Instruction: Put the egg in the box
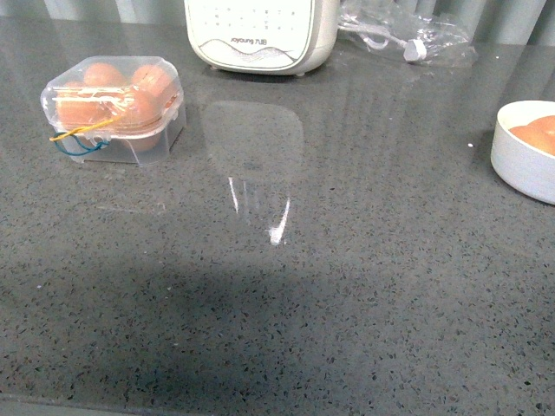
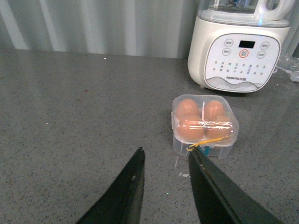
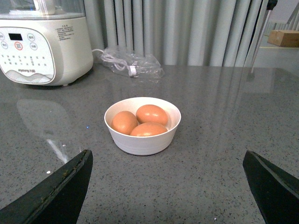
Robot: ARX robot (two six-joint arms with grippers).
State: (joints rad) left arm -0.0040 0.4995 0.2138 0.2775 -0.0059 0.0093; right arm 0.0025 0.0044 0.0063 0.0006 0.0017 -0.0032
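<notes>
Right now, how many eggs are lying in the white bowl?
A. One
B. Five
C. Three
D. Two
C. The right wrist view looks down into the white bowl and shows three orange-brown eggs resting together inside it; the front view shows only the bowl's edge at the table's right side, so the count cannot be taken there.

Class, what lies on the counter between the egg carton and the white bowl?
Front view: only bare grey counter lies between the box and the bowl.
</notes>
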